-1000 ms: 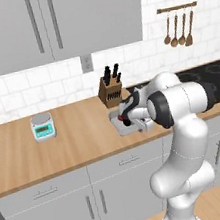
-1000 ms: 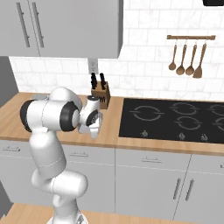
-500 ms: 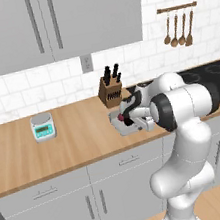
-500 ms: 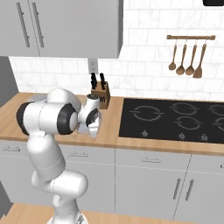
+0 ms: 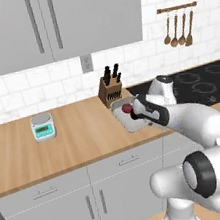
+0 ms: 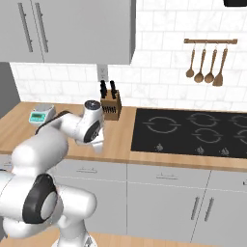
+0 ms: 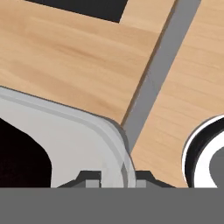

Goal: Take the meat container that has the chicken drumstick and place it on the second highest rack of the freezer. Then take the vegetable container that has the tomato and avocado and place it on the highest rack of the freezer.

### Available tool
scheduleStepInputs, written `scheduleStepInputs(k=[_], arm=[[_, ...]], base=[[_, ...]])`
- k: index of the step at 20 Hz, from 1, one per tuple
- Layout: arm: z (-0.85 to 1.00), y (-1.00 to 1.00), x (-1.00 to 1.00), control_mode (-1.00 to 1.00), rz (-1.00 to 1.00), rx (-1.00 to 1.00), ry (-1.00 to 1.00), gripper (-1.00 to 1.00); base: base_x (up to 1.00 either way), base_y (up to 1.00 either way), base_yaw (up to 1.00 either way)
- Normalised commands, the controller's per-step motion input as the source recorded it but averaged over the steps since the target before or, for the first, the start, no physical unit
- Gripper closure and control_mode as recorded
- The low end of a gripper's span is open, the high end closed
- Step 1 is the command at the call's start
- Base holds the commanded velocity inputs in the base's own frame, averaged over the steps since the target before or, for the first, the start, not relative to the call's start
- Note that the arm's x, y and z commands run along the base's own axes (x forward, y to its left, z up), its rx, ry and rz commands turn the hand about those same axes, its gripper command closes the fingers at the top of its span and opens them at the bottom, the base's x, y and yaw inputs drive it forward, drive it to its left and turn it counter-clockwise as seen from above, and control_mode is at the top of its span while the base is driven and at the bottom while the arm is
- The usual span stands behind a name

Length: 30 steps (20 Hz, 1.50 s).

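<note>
The gripper (image 7: 114, 180) is mostly cut off at the bottom of the hand view: just the tops of its two dark fingers (image 7: 89, 178) show, one on each side of the tray (image 7: 83, 140) rim, nearly closed and pinching that thin grey wall between them. In the left base view the white arm lies over the near right part of the tray (image 5: 125, 117), so the gripper itself is hidden there and the grip cannot be made out from that side. In the right base view the arm's bulk covers the tray altogether, and the hand is hard to tell from the wrist. The tray is held a little above the wooden counter (image 5: 80, 134), just in front of the knife block (image 5: 110, 90) and left of the black hob (image 5: 199, 84). A small dark-red round thing, likely the tomato (image 5: 127, 108), lies inside the tray, just beside the arm's wrist and a little behind the gripped rim. In the hand view a large dark shape (image 7: 19, 157) fills the tray's left part, too close and too dark to name. Whether an avocado or a drumstick is in the tray cannot be told. The grey cabinet front runs diagonally between the counter and the floor, from the tray's corner towards the top edge in the hand view. A white and black round part shows at the right edge, cut off. A small scale (image 5: 43, 127) stands well apart to the left on the counter, and spoons (image 5: 177, 30) hang on the wall above the hob.
</note>
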Motion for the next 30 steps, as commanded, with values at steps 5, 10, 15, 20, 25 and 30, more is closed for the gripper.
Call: scheduleStepInputs(k=[5, 10, 15, 20, 25, 30], arm=[[1.0, -0.02, -0.59, -1.0, 0.02, 0.0, 0.0, 1.0], [1.0, -0.02, -0.72, -1.0, 0.0, 0.01, 0.01, 1.0], [1.0, 0.0, -0.57, -1.0, 0.0, 0.02, 0.06, 1.0], [1.0, 0.0, -0.35, -1.0, 0.0, 0.03, 0.16, 1.0], [0.47, -0.01, -0.16, -1.0, 0.0, 0.0, 0.1, 1.0], [0.0, 0.0, -0.17, -1.0, 0.0, 0.0, -0.01, 1.0]], base=[[0.0, 0.0, 0.0], [0.0, 0.0, 0.0], [0.0, 0.0, 0.0], [0.0, 0.0, 0.0], [0.0, 0.0, 0.0], [0.0, 0.0, 0.0]])
